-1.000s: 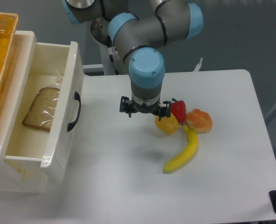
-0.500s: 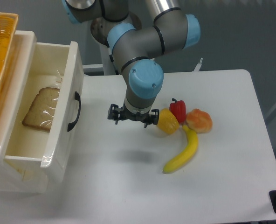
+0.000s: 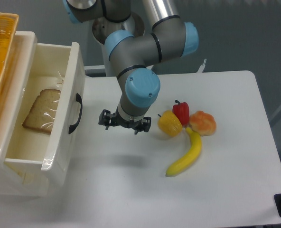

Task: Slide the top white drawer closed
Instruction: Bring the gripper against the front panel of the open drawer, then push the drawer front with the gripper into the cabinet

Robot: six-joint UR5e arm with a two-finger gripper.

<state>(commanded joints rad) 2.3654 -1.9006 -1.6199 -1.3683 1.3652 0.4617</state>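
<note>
One top white drawer pulled out at left, black handle facing arm; plastic-wrapped bread slice inside. Gripper hangs over white table just right of handle, not touching; jaws wide open. Yellow pepper, red pepper, orange fruit, banana clustered right. No readable writing.

bright even overhead light, soft shadow under gripper, sharp focus, mild glare on drawer plastic.
</note>
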